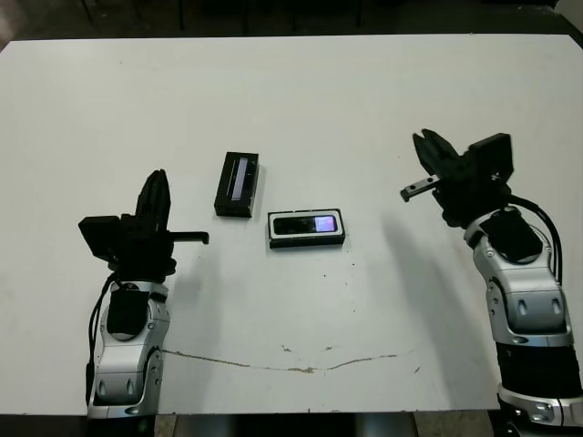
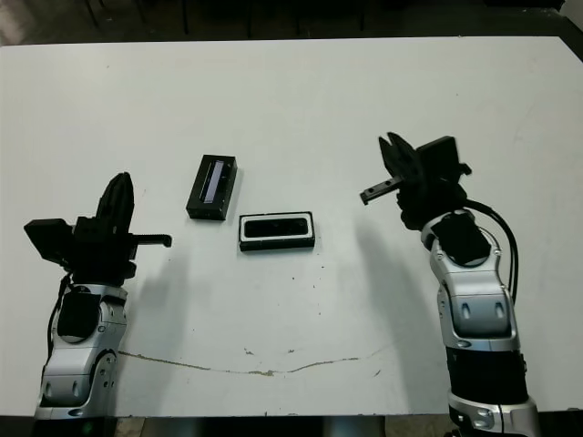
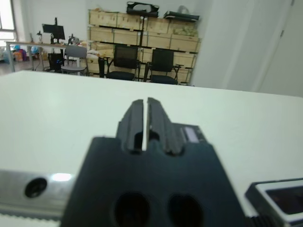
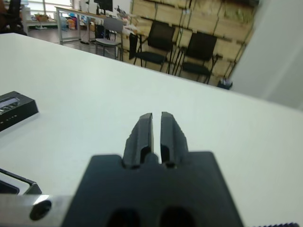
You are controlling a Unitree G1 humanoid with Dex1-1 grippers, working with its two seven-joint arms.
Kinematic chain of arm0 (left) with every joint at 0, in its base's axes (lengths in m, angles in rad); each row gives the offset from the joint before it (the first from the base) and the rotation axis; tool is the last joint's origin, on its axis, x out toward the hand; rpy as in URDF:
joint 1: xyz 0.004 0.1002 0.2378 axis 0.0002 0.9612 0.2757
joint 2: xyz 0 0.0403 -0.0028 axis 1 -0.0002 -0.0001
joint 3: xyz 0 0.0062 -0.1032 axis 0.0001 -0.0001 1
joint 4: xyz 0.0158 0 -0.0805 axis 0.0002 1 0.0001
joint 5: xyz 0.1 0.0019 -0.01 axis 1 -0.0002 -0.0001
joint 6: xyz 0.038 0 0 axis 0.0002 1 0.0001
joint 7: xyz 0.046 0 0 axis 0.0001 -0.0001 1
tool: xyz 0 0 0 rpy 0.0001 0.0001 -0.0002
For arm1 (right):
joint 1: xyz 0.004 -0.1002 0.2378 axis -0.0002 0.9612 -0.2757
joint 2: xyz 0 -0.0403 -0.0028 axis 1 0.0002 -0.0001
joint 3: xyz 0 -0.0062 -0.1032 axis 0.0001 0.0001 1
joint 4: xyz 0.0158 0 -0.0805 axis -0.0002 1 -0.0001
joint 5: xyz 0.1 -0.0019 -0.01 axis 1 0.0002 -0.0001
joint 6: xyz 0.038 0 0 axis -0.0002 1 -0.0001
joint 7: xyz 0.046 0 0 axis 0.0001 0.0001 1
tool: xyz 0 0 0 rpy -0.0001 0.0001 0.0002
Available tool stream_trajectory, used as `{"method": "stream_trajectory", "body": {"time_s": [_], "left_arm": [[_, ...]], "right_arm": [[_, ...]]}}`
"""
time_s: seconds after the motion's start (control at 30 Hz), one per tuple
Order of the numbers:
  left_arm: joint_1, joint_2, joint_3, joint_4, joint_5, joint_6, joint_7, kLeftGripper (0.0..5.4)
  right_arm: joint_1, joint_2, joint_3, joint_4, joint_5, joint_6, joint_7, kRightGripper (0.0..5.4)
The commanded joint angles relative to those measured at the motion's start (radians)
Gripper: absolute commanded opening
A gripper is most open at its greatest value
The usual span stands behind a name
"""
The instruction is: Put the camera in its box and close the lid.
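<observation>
**Camera sits in its box, lid lies off to the side**

The camera (image 1: 307,224) is down in the box (image 1: 306,229), glossy black inside the white lining, and the box lies lengthwise across the middle of the white tabletop (image 1: 301,100). The lid (image 1: 237,184), grey stripe up, rests flat on the tabletop just beside the box's left end, toward the far edge, turned roughly crosswise to the box; its near right corner sits close to the box, and I cannot tell whether they touch. The box is open on top.

The left pincer (image 1: 158,188) hangs over the tabletop nearer the left edge, well apart from the lid, fingers clenched with only a sliver between them and nothing in them. The right pincer (image 1: 431,146) is up toward the right edge, well apart from the box, also clenched and empty.

Nothing lies between either pincer and the box or lid. A thin brownish scuff line (image 1: 273,365) runs along the tabletop close to the near edge. Beyond the far edge, the wrist views show chairs (image 3: 163,65) and stacked wooden crates (image 3: 142,33).
</observation>
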Motion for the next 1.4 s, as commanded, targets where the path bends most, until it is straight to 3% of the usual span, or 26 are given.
{"method": "stream_trajectory", "body": {"time_s": [0.03,0.17,0.3,0.6,0.83,1.2,1.4], "left_arm": [[-0.003,0.014,-0.019,-0.106,0.019,0.175,0.026,0.0],[-0.047,0.02,-0.033,-0.247,0.012,0.438,0.049,0.0],[-0.117,0.053,-0.058,-0.334,0.019,0.664,0.037,0.45],[-0.23,0.09,-0.131,-0.296,0.081,0.872,0.046,2.01],[-0.303,0.047,-0.165,-0.215,0.123,0.962,0.091,3.27],[-0.345,-0.079,-0.14,-0.065,0.122,0.956,0.145,5.26],[-0.333,-0.104,-0.133,-0.045,0.089,0.935,0.113,5.39]], "right_arm": [[0.0,0.005,-0.011,0.029,0.012,0.028,-0.026,0.01],[-0.009,0.0,-0.006,0.062,0.008,-0.005,-0.03,0.01],[-0.019,-0.002,0.0,0.08,0.001,-0.015,-0.04,0.0],[-0.026,-0.005,0.014,0.114,-0.008,-0.048,-0.05,0.0],[-0.023,-0.009,0.031,0.119,-0.028,-0.063,-0.059,0.0],[-0.017,-0.011,0.044,0.119,-0.028,-0.065,-0.05,0.0],[-0.009,-0.018,0.061,0.117,-0.047,-0.076,-0.053,0.0]]}}
